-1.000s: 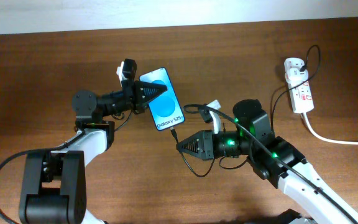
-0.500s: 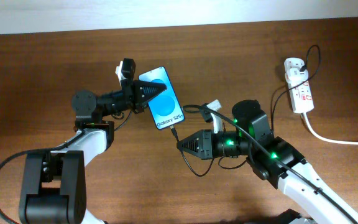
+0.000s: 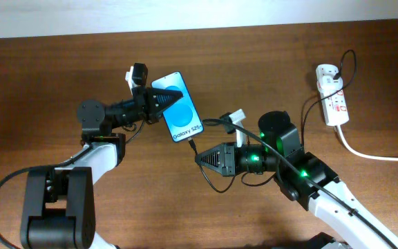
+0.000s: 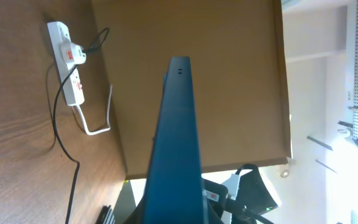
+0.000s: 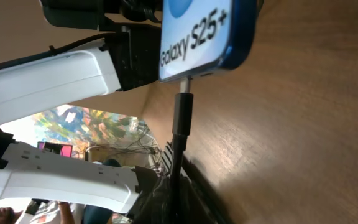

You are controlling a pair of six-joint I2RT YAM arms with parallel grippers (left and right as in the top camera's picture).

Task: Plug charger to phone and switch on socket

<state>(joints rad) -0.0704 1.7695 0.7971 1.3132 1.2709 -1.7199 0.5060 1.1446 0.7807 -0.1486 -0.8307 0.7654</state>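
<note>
Phone (image 3: 177, 108): clamped edgewise between left fingers (image 3: 159, 104).
Charger (image 5: 181, 115): plug pinched in right fingers (image 3: 216, 159), tip meeting phone's bottom edge.
Socket (image 3: 332, 95): well apart.

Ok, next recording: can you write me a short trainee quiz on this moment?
1. Multiple choice: which gripper grasps the phone? A) left B) right C) neither
2. True or false: the charger connector hangs free, held by nothing.
3. Short answer: which arm is the socket nearer to?

Key
1. A. The left gripper is clamped on the phone.
2. False. The right gripper holds the connector at the phone's bottom edge.
3. The right arm.
</note>
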